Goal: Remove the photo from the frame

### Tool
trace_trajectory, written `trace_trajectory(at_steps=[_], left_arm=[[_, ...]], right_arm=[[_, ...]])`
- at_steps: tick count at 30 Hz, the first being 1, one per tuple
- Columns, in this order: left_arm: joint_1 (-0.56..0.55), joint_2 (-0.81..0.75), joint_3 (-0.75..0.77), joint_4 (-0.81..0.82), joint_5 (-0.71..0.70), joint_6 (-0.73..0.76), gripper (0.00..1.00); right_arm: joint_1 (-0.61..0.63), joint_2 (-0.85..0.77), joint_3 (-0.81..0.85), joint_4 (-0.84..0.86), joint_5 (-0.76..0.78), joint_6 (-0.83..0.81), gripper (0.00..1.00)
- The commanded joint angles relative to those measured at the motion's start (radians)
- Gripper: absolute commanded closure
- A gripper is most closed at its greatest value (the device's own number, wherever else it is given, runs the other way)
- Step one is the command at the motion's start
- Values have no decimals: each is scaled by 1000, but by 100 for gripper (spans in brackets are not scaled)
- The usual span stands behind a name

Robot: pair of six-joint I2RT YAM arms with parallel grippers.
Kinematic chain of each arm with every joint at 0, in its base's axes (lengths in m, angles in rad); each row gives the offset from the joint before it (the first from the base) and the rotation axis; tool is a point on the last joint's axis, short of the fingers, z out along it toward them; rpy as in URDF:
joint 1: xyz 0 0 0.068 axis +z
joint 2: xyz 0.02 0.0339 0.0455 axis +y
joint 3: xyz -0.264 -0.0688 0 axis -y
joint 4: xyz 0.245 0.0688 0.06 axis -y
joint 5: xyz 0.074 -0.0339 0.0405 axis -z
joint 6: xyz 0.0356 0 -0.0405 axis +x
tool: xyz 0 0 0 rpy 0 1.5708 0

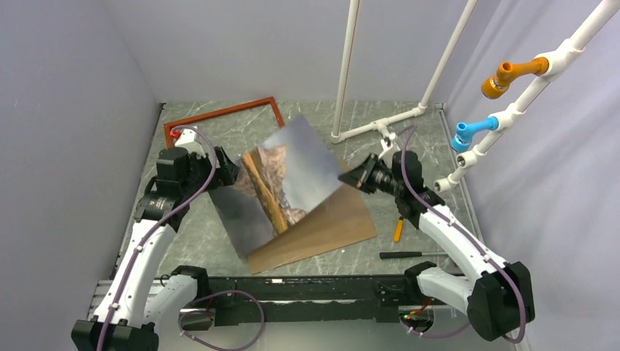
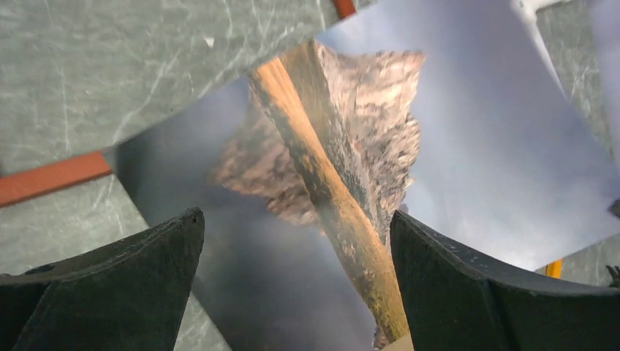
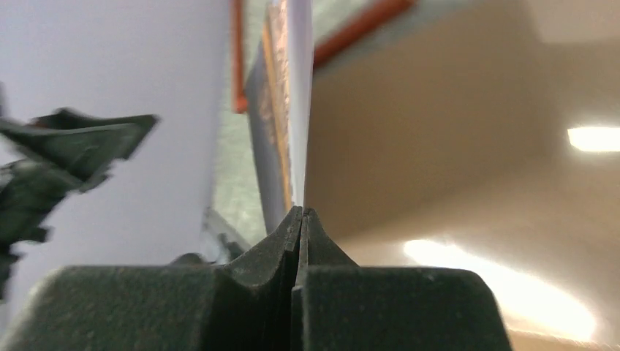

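Observation:
The photo [image 1: 292,183], a rocky mountain mirrored on grey-blue, is tilted up off the table. My right gripper [image 1: 347,177] is shut on its right edge; in the right wrist view the jaws [image 3: 301,212] pinch the thin sheet [image 3: 300,88] edge-on. My left gripper [image 1: 223,172] is open at the photo's left side, and its fingers straddle the print [image 2: 409,146] without closing on it [image 2: 296,214]. The reddish-brown frame [image 1: 219,115] lies empty at the back left, apart from the photo, and also shows in the left wrist view [image 2: 51,179].
A plain brown board [image 1: 329,230] lies flat on the table under the lifted photo. An orange-handled tool [image 1: 398,228] and a black tool [image 1: 402,254] lie at the front right. White pipe stands [image 1: 380,126] rise at the back right.

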Motion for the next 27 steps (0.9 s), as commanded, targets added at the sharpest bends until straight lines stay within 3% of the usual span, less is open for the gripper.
trace_trajectory(at_steps=[1, 8, 17, 27], left_arm=[[-1, -21, -81, 33, 46, -14, 1], [0, -4, -212, 97, 85, -75, 1], [-1, 36, -315, 155, 68, -148, 1], [0, 72, -403, 258, 75, -250, 1]], right_arm=[[-25, -100, -184, -4, 177, -125, 100], [-38, -102, -334, -17, 339, -205, 100], [-68, -124, -348, -139, 467, -257, 100], [-69, -188, -450, -90, 442, -156, 100]])
